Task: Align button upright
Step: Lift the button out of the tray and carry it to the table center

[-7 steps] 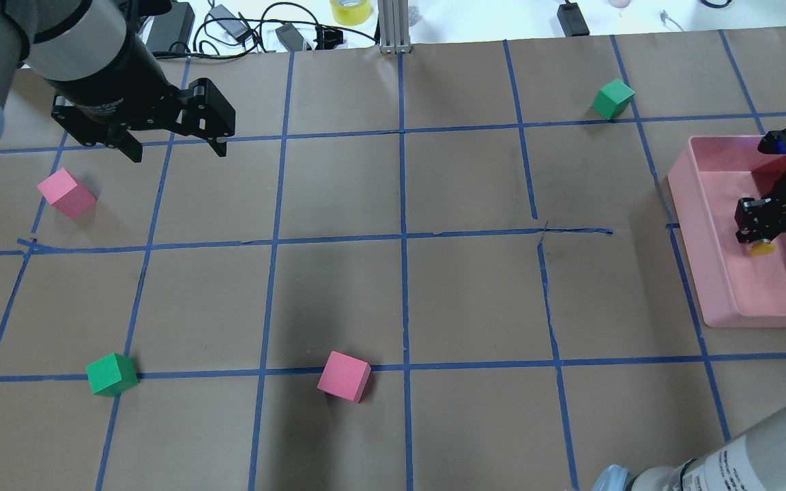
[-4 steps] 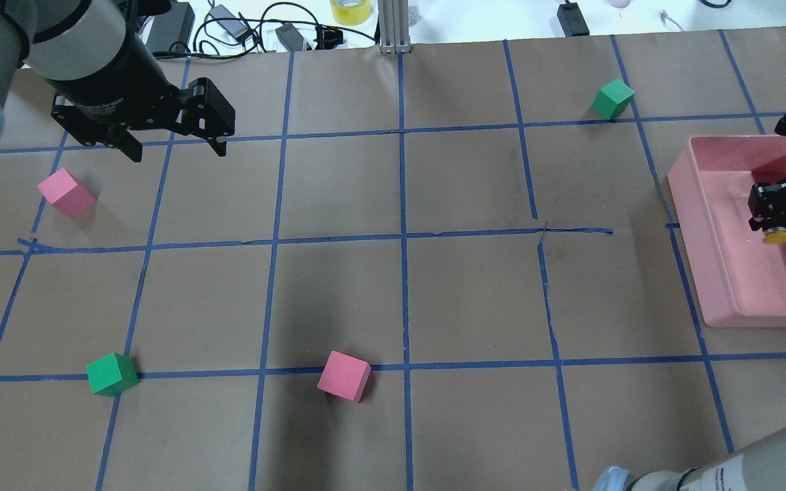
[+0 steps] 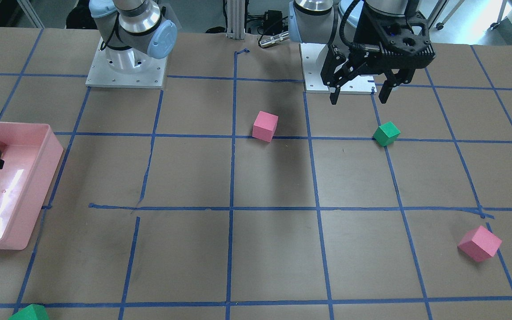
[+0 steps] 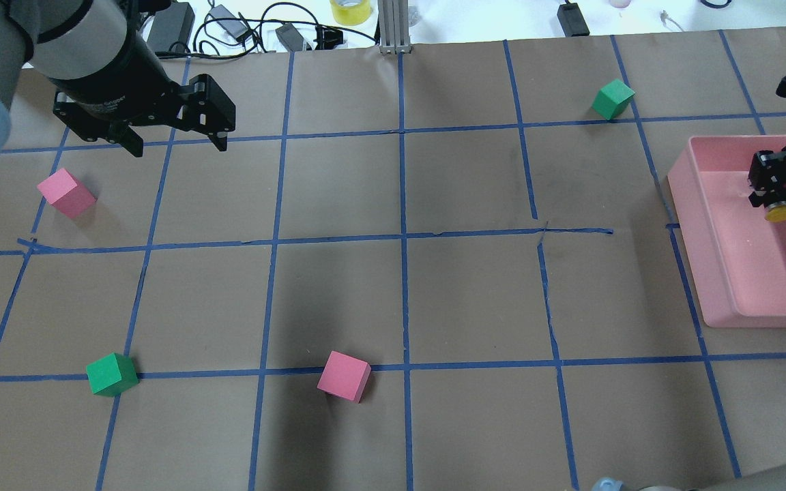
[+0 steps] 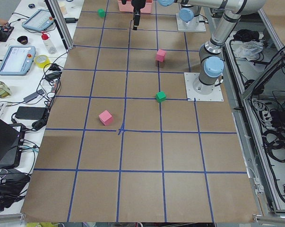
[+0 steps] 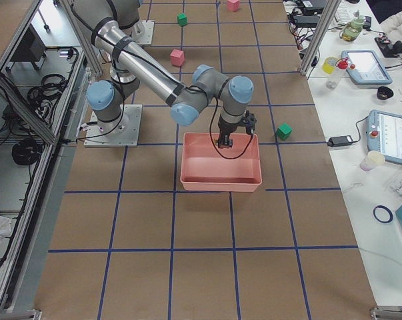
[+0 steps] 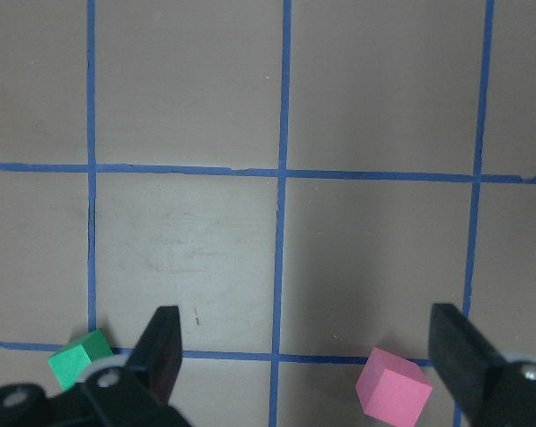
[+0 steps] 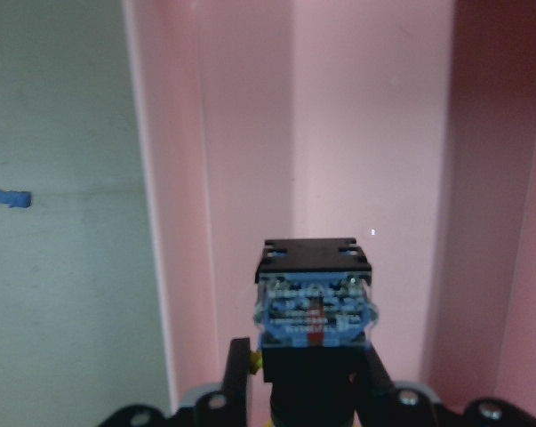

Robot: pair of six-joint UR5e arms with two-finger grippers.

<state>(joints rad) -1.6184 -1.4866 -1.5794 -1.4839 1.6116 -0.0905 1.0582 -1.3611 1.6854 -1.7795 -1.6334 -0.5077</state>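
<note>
At the far left of the overhead view, the left jaws are seen spread wide and empty, hung above the brown counter [image 4: 475, 300], which is ruled with blue tape [image 4: 403, 204]. Just nearer than them a pink cube [image 4: 65, 194] is found, and well nearer again a green cube [image 4: 112, 374] lying on a tape line. Toward the middle, a second pink cube [image 4: 344, 376] is set against the same line. Far off to the right, a second green cube [image 4: 613, 99] is placed near the counter's far edge.

At the right edge a pink tray [image 4: 700, 245] is laid, and the right jaws are raised well above it, near its far wall. They are closed on the button [image 4: 780, 212], which is gripped by its black body. Its round yellow cap is shown poking out from the jaws on the side toward the robot. In the right wrist view the other end of the button [image 8: 314, 302] is presented: a black frame over a translucent bluish-grey contact block with a small red mark at its centre, and a sliver of yellow beside the left finger. The tray floor is not touched.
</note>
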